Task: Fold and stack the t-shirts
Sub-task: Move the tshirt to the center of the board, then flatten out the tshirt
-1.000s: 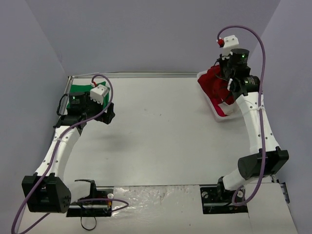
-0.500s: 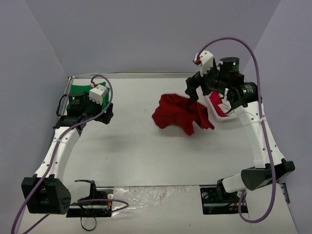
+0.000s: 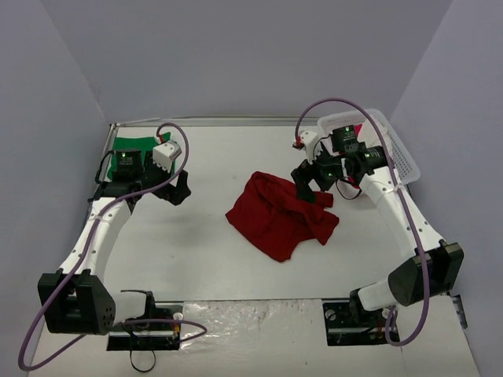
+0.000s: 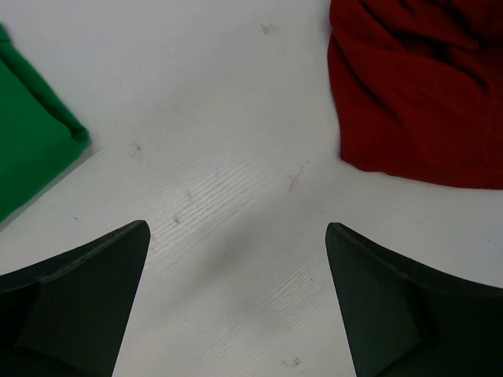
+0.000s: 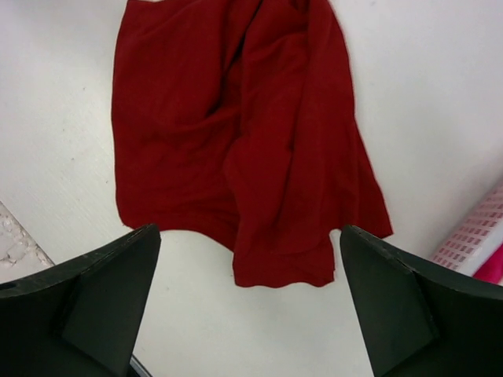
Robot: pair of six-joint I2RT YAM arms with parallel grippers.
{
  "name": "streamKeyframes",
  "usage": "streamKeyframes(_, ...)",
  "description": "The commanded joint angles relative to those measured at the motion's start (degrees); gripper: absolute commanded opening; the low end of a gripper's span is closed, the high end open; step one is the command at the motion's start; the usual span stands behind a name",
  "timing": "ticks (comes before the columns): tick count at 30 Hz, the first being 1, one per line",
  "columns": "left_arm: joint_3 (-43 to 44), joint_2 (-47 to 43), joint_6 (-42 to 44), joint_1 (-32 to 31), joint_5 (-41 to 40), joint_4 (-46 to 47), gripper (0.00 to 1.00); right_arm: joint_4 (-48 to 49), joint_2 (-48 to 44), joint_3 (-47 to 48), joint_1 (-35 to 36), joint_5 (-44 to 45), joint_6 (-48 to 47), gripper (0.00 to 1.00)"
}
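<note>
Dark red t-shirt [image 3: 279,216]: crumpled on the table [image 3: 220,267] near centre, slightly toward 3 o'clock; green t-shirt [image 3: 137,144]: lying in the 10 o'clock corner, well apart from the red; right claw [image 3: 308,184]: spread wide, gripping nothing, above the red cloth's 1 o'clock edge; left claw [image 3: 179,188]: likewise spread, gripping nothing, near the green shirt at its 4 o'clock.

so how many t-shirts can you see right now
2. The dark red t-shirt lies crumpled mid-table, right of centre; the green t-shirt lies at the far left corner. The basket might hide more.
</note>
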Motion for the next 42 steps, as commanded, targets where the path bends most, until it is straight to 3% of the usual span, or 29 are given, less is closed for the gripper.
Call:
streamKeyframes(1,2.2,0.6,1.8,-0.7,4.0,-2.0,0.94,-1.1,3.6,-3.0,0.6,-2.3,-2.2,0.93)
streamKeyframes(12,1.1,2.9,1.7,-1.5,2.8,-1.0,0.94,6.9,16.7,-7.9,4.1,3.0,-2.1,0.85)
streamKeyframes(15,1.1,3.6,2.1,-2.2,2.4,-1.2,0.94,9.7,19.2,-8.3,4.5,6.6,-0.8,0.53)
streamKeyframes(16,1.1,3.8,2.2,-2.3,2.1,-1.3,0.94,10.0,19.3,-8.2,4.5,7.4,-0.5,0.26)
streamKeyframes(17,1.1,3.9,2.2,-2.6,2.1,-1.1,0.94,10.6,19.4,-8.3,4.5,8.3,-0.4,0.09)
streamKeyframes(18,1.0,4.0,2.2,-2.9,2.1,-1.0,0.94,10.8,19.2,-8.2,4.5,8.5,-0.3,0.0)
streamKeyframes(21,1.1,5.2,2.5,-5.7,1.8,-1.2,1.0,10.7,16.7,-7.1,4.5,9.3,0.3,0.0)
streamKeyframes(23,1.8,6.0,2.9,-7.8,1.4,-1.8,0.95,10.4,13.9,-5.5,4.5,10.5,1.1,0.0)
streamKeyframes(29,4.4,15.0,1.2,-13.2,6.3,-2.0,0.95,9.4,8.5,-3.4,4.2,9.9,1.7,0.0)
streamKeyframes(32,6.5,21.1,-0.6,-15.3,9.0,-0.7,0.9,9.4,9.4,-4.3,3.9,9.2,1.6,0.0)
streamKeyframes(36,11.8,29.8,-1.4,-17.3,12.9,-2.6,0.74,9.5,10.8,-5.8,3.7,7.6,1.4,0.0)
streamKeyframes(42,15.5,36.2,-0.7,-20.3,15.8,-4.2,0.69,9.6,12.1,-6.6,3.5,6.8,0.9,0.0)
